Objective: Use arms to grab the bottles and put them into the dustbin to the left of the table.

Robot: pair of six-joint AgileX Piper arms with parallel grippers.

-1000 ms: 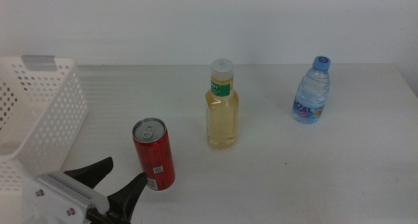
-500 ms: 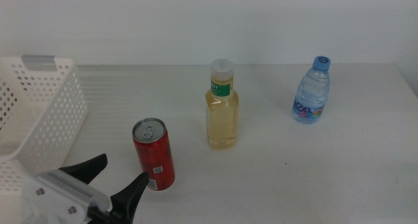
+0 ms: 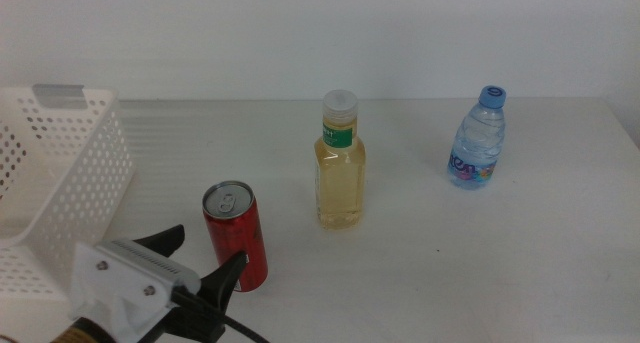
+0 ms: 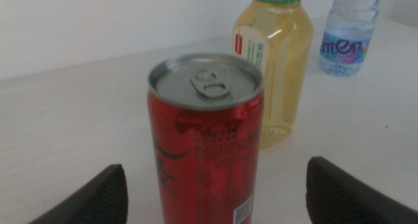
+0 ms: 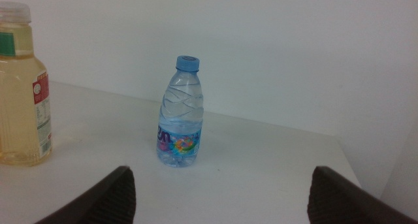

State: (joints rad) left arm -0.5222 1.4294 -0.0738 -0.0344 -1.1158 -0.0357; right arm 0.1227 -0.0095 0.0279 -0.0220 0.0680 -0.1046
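Observation:
The red soda can [image 3: 237, 233] stands upright at the front left of the table [image 3: 480, 253]. My left gripper [image 3: 203, 250] is open at the bottom left, with its jaws on either side of the can's near side. In the left wrist view the can [image 4: 206, 139] fills the gap between the open jaws of the left gripper [image 4: 215, 166]. The yellow-liquid bottle [image 3: 340, 163] stands mid-table and the small water bottle [image 3: 477, 138] at the far right. My right gripper [image 5: 222, 172] is open and empty, facing the water bottle [image 5: 181, 113]; it is out of the middle view.
The white perforated dustbin [image 3: 60, 173] stands at the table's left edge, just left of my left gripper. The yellow bottle also shows in the left wrist view [image 4: 274, 61] and the right wrist view [image 5: 19, 93]. A white wall rises behind the table.
My left gripper has moved forward and to the right, closing in on the red can. The can and both bottles have not moved.

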